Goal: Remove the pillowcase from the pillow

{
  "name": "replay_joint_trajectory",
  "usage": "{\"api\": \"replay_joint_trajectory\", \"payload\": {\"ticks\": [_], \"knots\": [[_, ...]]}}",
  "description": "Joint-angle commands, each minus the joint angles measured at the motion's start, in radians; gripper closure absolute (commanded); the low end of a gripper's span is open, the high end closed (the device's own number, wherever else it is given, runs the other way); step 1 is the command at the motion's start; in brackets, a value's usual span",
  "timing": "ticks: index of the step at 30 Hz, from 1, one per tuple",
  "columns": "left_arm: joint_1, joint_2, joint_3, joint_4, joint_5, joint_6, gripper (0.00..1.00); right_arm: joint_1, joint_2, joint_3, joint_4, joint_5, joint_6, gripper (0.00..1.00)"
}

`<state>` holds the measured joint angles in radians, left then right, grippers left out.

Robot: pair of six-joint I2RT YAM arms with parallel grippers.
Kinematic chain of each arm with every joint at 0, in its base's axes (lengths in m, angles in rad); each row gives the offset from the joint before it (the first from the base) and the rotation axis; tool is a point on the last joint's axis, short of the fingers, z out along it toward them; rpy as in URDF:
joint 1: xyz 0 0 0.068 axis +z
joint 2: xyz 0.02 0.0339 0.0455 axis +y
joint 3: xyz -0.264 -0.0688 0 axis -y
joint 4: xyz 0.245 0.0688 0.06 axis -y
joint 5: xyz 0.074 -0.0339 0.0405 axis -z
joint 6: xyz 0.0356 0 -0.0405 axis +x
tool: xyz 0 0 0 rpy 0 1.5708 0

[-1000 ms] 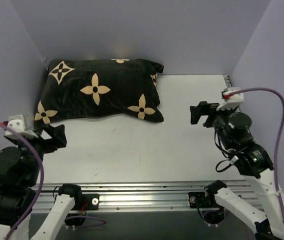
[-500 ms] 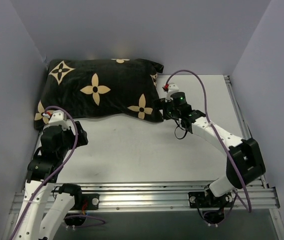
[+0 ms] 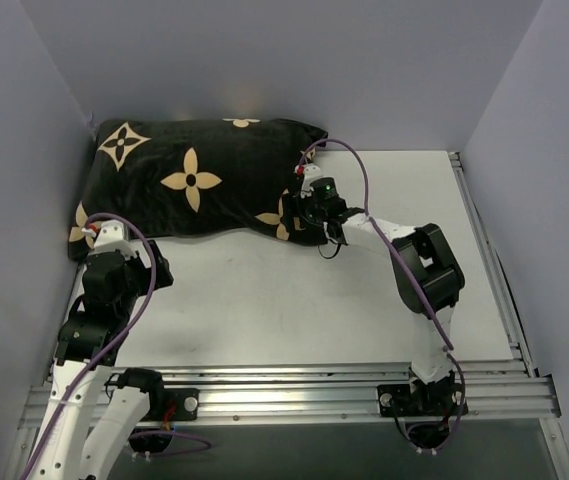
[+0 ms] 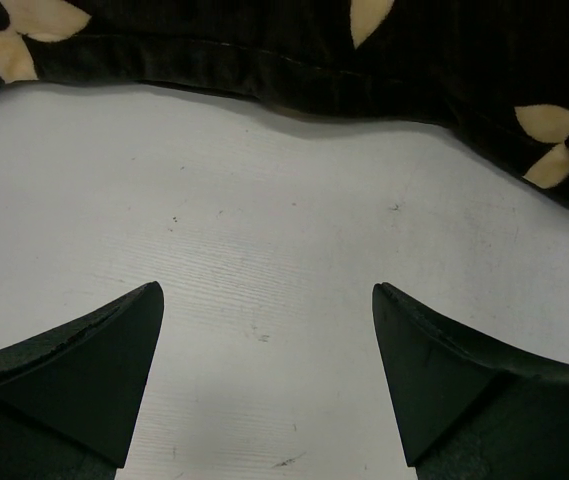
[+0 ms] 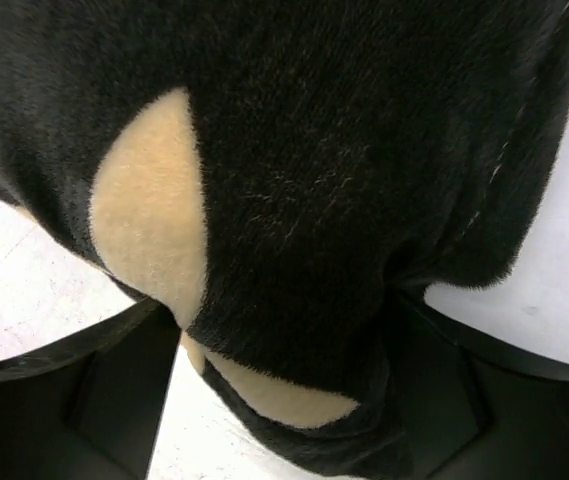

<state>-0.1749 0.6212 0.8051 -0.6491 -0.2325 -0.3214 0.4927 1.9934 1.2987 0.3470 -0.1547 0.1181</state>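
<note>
soft black velvety flower-printed pillowcase (image 3: 194, 180), upper left | right gripper (image 3: 307, 207) spread astride its lower-right corner, unclamped | left gripper (image 4: 266, 300) gaping above white table (image 3: 364, 290) | likely limp, light: pinch that corner

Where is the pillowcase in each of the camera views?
Top external: pillowcase lies at upper left, in the back left corner.
Left wrist: pillowcase is a dark band along the top edge, beyond the open left gripper.
Right wrist: pillowcase fills most of the frame, its corner between the right gripper fingers.
Shared landmark: the white table along its near edge.
</note>
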Motion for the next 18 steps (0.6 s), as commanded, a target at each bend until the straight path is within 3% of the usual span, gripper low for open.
{"api": "replay_joint_trajectory", "payload": {"ticks": [1, 2, 4, 5, 7, 12, 18], "knots": [[0.006, 0.000, 0.013, 0.060, -0.019, 0.016, 0.06, 0.007, 0.018, 0.028, 0.052, -0.031, -0.020, 0.29], [0.006, -0.001, 0.013, 0.060, -0.019, 0.016, 0.06, 0.007, 0.016, 0.016, 0.058, -0.035, -0.017, 0.45], [0.005, -0.002, 0.012, 0.060, -0.016, 0.016, 0.06, 0.007, -0.002, -0.031, 0.073, -0.046, -0.008, 0.68], [0.006, 0.000, 0.011, 0.060, -0.016, 0.016, 0.06, 0.007, -0.011, -0.048, 0.072, -0.046, -0.005, 0.87], [0.006, 0.000, 0.011, 0.059, -0.014, 0.016, 0.06, 0.009, -0.069, -0.122, 0.064, -0.055, 0.005, 0.99], [0.008, 0.003, 0.008, 0.057, -0.013, 0.012, 0.06, 0.040, -0.275, -0.341, 0.020, -0.007, 0.077, 1.00], [0.011, 0.012, 0.003, 0.055, 0.021, -0.022, 0.06, 0.115, -0.670, -0.611, -0.124, 0.104, 0.233, 1.00]]}}
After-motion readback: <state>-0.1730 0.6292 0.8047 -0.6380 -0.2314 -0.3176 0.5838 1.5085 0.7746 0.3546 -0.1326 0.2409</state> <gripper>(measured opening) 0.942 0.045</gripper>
